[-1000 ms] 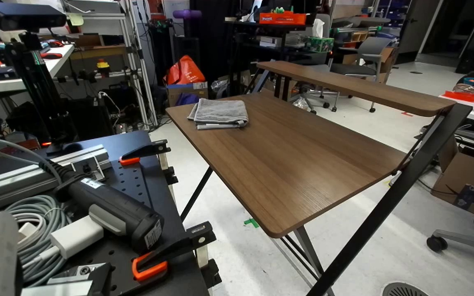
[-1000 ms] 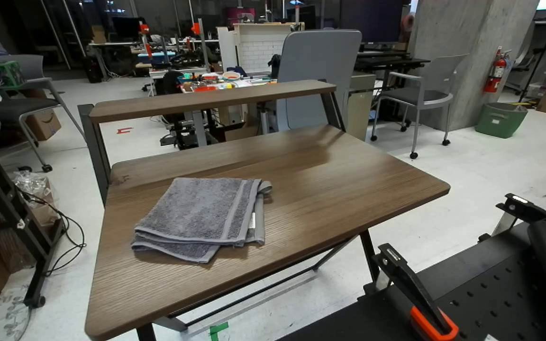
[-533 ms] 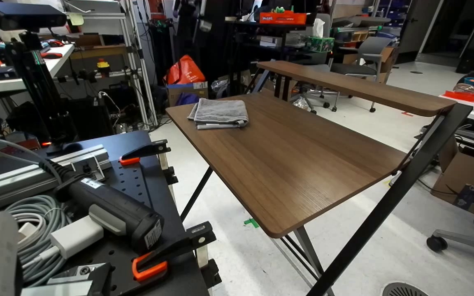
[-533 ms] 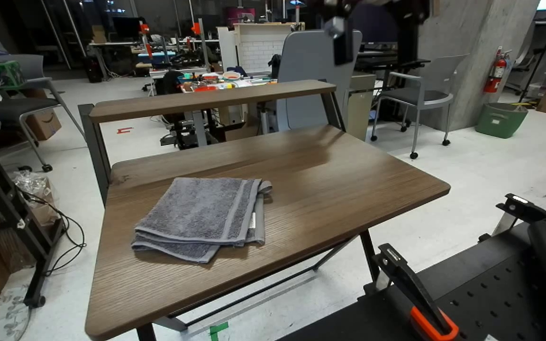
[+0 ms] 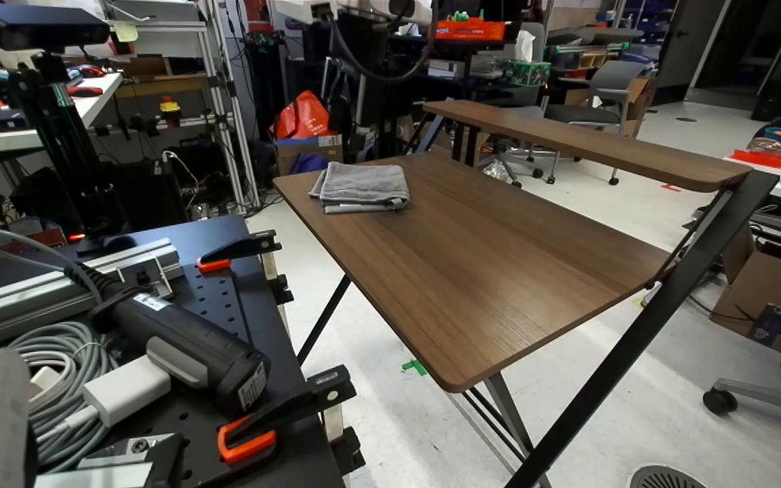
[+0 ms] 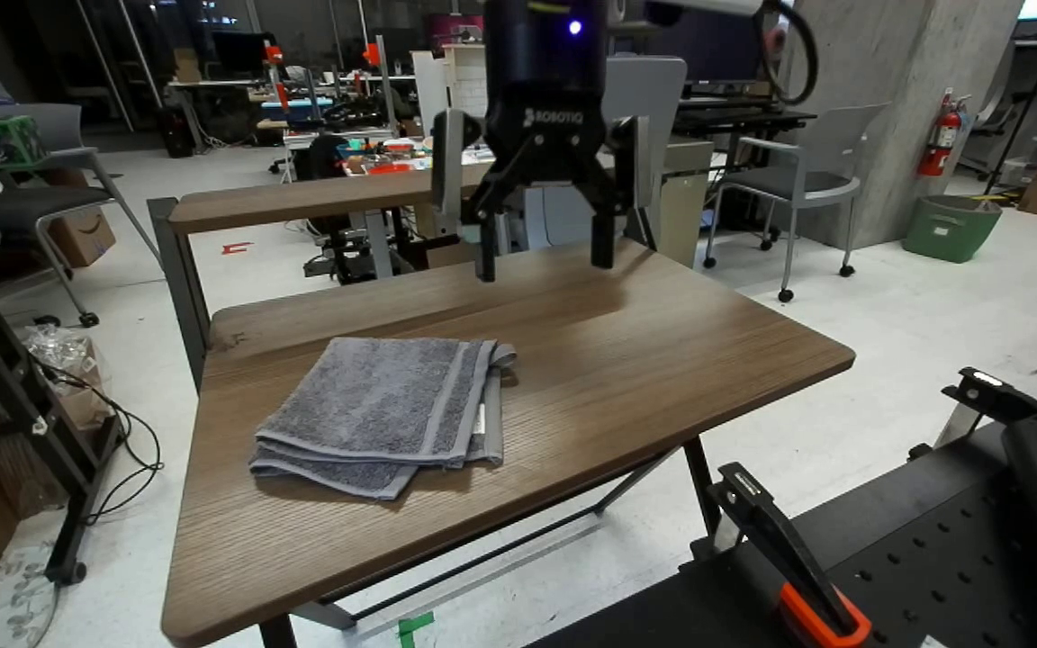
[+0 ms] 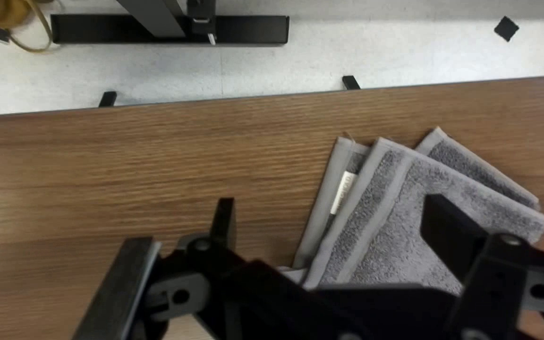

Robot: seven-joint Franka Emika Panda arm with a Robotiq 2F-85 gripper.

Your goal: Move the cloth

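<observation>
Brown wood-grain tabletop (image 6: 680, 351) is seen in an exterior view with a raised shelf (image 6: 320, 200) at its far side; on the tabletop's left half a folded grey terry towel (image 6: 374, 405) is laid flat. Above, apart from the towel, the Robotiq claw (image 6: 544, 265) is held, its jaws spread wide and nothing gripped. It is judged that only the reaching is under way: grasping, carrying and setting down are all left.
</observation>
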